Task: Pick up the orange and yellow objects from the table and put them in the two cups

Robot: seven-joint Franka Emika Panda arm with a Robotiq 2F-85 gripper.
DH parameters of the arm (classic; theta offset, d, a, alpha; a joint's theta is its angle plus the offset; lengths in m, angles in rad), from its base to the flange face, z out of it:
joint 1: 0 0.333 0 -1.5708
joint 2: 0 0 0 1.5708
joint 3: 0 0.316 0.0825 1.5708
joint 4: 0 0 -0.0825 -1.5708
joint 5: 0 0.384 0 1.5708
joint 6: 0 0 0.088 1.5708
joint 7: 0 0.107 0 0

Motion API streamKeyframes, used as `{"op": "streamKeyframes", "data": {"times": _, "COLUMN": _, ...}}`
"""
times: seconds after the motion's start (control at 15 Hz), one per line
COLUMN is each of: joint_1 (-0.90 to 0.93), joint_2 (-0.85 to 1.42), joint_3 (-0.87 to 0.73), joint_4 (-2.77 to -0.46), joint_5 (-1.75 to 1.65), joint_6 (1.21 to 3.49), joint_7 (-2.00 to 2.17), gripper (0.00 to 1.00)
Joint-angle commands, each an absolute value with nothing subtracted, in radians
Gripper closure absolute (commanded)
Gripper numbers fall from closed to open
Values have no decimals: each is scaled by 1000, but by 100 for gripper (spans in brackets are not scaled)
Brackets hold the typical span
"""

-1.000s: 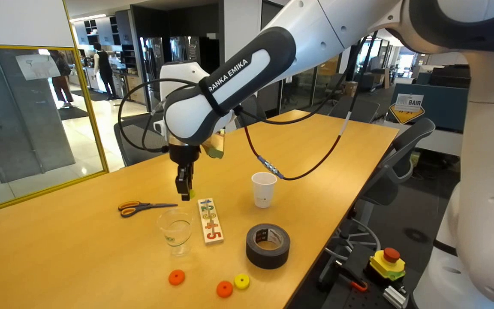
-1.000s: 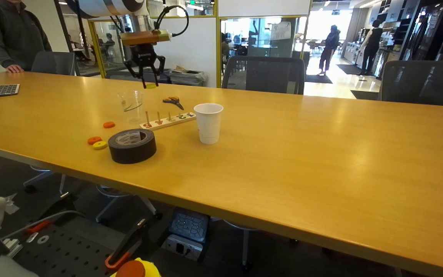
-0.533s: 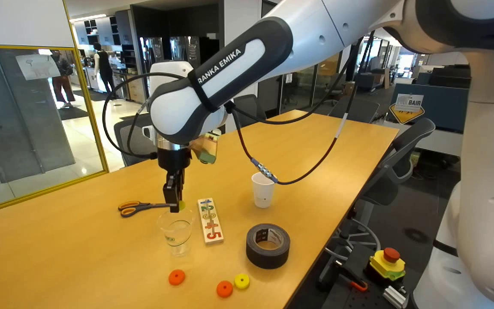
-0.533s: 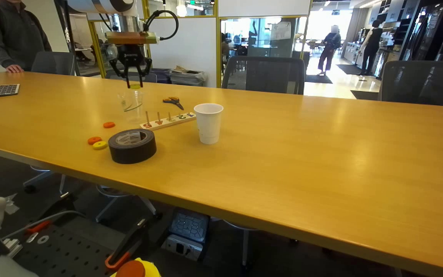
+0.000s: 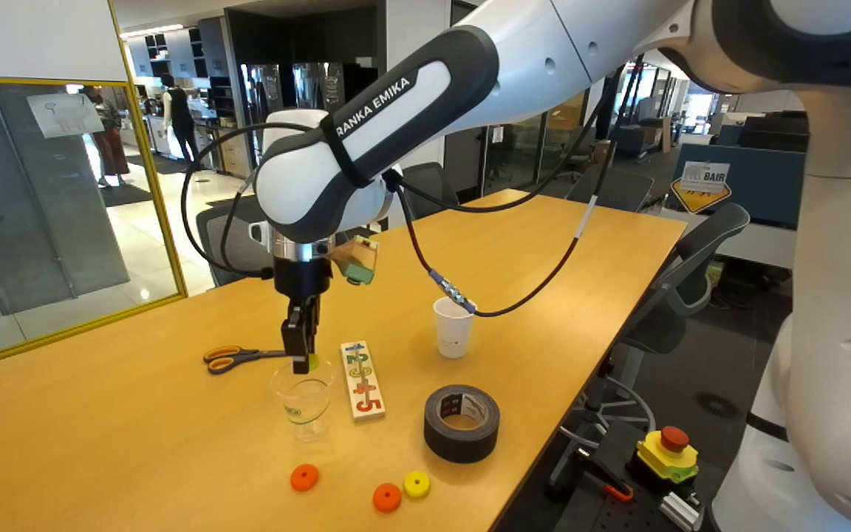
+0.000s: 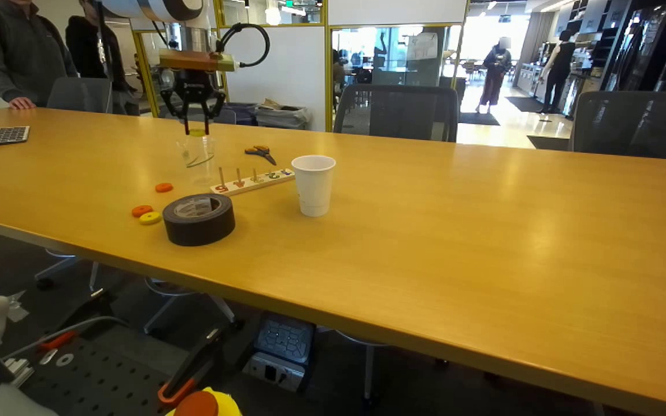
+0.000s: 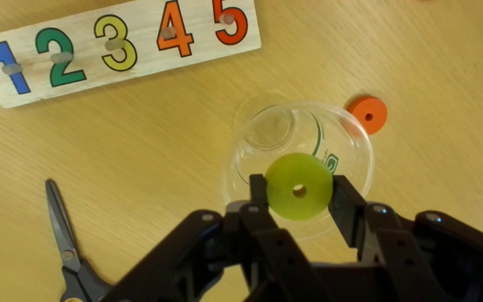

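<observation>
In the wrist view the pincer (image 7: 299, 188) masks some of the clear cup (image 7: 300, 138), and whether the yellow-green disc (image 7: 283, 184) dips below the rim is hard to make out. Narrowed to the disc's width, the pincer clamps it by opposite edges over the cup's mouth, with an orange disc (image 7: 376, 115), partly behind the rim, between one and two o'clock. Farther out, in an exterior view, the light-wood table (image 5: 174, 443) carries a white cup (image 5: 453, 332) at two o'clock from the clear one, with a yellow-framed pane (image 5: 71, 229) beyond at ten.
</observation>
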State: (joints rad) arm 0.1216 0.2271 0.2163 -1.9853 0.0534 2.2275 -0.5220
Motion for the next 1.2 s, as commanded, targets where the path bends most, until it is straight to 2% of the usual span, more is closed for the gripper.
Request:
{"op": "streamKeyframes", "data": {"times": 0.0, "joint_1": 108, "joint_2": 232, "joint_3": 223, "joint_4": -1962, "joint_5": 102, "joint_6": 2186, "joint_7": -560, "gripper": 32}}
{"op": "streamKeyframes", "data": {"times": 0.27, "joint_1": 110, "joint_2": 230, "joint_3": 223, "joint_4": -1963, "joint_5": 106, "joint_6": 2173, "joint_7": -557, "gripper": 3}}
{"op": "streamKeyframes", "data": {"times": 0.33, "joint_1": 115, "joint_2": 226, "joint_3": 223, "joint_4": -1966, "joint_5": 98, "joint_6": 2173, "joint_7": -546, "gripper": 0}}
{"op": "streamKeyframes", "data": {"times": 1.13, "joint_1": 225, "joint_2": 53, "joint_3": 221, "joint_4": -2135, "joint_5": -91, "joint_6": 2204, "joint_7": -49, "gripper": 0}}
